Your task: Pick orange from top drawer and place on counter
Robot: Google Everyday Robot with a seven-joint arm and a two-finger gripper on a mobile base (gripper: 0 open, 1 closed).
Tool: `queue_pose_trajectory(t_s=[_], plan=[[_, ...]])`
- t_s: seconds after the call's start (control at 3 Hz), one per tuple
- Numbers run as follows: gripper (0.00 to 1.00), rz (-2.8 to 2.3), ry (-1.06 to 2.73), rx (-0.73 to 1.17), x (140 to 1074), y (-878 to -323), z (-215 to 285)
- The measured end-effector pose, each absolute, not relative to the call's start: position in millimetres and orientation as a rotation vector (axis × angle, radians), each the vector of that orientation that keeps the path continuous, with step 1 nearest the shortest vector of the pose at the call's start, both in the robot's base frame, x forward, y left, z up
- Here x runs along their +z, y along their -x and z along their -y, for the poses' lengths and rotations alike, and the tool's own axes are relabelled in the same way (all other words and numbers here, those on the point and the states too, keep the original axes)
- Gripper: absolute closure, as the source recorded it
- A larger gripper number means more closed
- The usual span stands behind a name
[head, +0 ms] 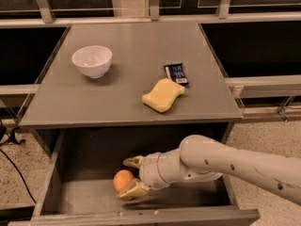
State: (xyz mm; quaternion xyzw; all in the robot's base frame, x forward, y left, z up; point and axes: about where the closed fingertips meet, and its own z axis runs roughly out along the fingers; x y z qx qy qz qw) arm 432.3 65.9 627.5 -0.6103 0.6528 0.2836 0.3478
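The orange (122, 179) lies on the floor of the open top drawer (84, 199), left of centre. My gripper (130, 177) reaches in from the right on the white arm (221, 161). Its two tan fingers (133, 162) stand open, one behind and one in front of the orange, which sits between them. The orange rests on the drawer floor. The grey counter (131, 69) lies above the drawer.
On the counter stand a white bowl (92, 60) at the left, a pale yellow sponge (163, 94) and a small dark blue packet (176, 73) at the right. Drawer walls rise left and front. Speckled floor lies either side.
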Motion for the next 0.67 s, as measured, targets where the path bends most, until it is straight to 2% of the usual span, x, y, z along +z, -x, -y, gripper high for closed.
queue_pose_trajectory(t_s=[0.67], plan=[[0.86, -1.689, 1.586, 0.742, 624.7, -431.6, -69.2]])
